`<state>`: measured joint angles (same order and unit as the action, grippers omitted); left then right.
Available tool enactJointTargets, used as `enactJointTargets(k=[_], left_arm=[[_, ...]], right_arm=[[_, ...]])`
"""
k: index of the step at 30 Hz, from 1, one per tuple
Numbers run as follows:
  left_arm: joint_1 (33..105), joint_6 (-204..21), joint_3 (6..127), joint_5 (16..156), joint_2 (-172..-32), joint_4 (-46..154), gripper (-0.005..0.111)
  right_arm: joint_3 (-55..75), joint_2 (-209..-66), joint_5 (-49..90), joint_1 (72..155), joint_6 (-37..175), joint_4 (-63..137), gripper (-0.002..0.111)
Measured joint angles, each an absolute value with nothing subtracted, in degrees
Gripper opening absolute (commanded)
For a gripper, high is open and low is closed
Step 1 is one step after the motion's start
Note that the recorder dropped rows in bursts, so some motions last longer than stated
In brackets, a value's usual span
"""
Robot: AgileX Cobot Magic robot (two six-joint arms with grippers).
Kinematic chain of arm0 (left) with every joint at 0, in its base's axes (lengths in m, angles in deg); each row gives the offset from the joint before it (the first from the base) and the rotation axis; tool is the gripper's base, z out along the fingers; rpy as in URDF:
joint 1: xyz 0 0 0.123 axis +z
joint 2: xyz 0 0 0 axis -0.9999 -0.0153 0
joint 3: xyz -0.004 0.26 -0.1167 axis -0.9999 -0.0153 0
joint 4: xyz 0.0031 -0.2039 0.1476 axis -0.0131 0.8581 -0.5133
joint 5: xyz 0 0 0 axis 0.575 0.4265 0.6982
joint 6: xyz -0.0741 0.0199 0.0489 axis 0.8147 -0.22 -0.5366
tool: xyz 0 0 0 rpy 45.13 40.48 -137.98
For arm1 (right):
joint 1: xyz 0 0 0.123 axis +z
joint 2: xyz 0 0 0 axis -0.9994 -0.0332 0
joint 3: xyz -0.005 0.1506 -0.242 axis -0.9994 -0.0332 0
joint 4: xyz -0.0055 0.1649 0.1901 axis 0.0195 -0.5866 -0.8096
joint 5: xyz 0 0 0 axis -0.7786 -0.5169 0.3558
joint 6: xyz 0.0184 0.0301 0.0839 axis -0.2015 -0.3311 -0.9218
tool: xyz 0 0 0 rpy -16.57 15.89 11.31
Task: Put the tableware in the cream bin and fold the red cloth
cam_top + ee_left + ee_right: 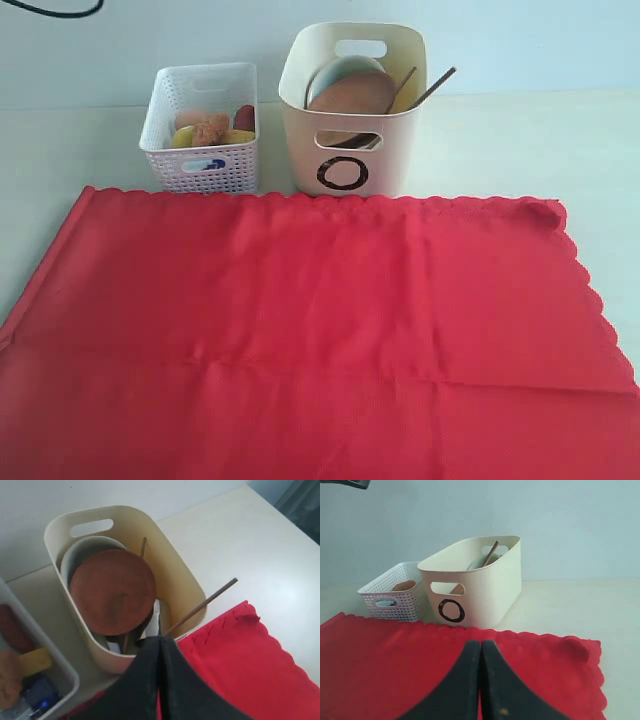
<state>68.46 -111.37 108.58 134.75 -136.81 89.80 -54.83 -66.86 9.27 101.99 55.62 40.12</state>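
Cloth (320, 330) lay flat and unfolded in front of the bin (352, 170), with the tableware (112, 591) inside it. Left gripper (160, 640) above the bin's rim and right gripper (480, 644) facing the bin both had jaws pressed together, empty. So closed, they could skid over the fabric or shove it against the bin.

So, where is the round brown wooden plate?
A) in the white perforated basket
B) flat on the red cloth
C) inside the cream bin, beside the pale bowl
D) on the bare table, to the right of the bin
C: the wooden plate stands tilted inside the cream bin, overlapping the pale bowl; the red cloth has nothing on it.
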Motion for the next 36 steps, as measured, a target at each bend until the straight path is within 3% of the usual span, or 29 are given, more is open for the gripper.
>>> enactJointTargets(k=[12,28,36], left_arm=[[68.5,-102.8,93.0,134.3,-118.7,73.1,0.0],[68.7,-102.2,64.0,110.0,-102.9,66.0,0.0],[73.9,-97.3,52.4,98.5,-101.5,65.8,0.0]], right_arm=[[-54.8,-66.9,9.3,102.0,55.6,40.1,0.0],[-54.8,-66.9,9.3,102.0,55.7,40.1,0.0],[-54.8,-66.9,9.3,102.0,56.1,40.2,0.0]])
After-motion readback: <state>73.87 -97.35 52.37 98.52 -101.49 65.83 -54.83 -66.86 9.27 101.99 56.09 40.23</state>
